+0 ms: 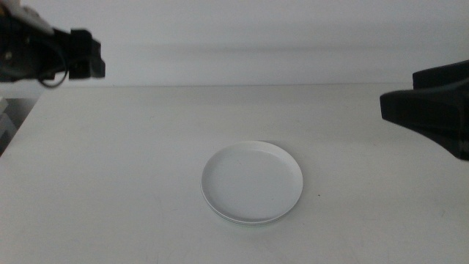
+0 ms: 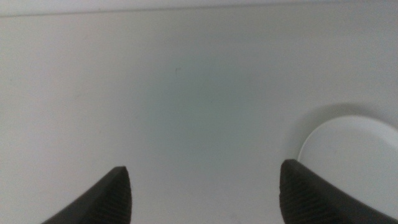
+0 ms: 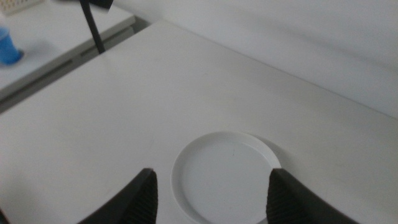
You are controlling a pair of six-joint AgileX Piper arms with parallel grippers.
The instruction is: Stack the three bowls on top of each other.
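Bowls stand as one stack near the middle of the table: we see the white bowl on top, with a thin pale green rim peeking from under its near edge. We cannot count how many lie beneath. Nothing sits in the top dish. Our left gripper hangs over bare table with jaws wide apart, holding nothing. Our right gripper hovers to the right of the stack, partly open and empty.

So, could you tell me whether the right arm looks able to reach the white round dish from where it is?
Probably yes: the right gripper hangs open to the right of the white round dish, and nothing lies between them on the table.
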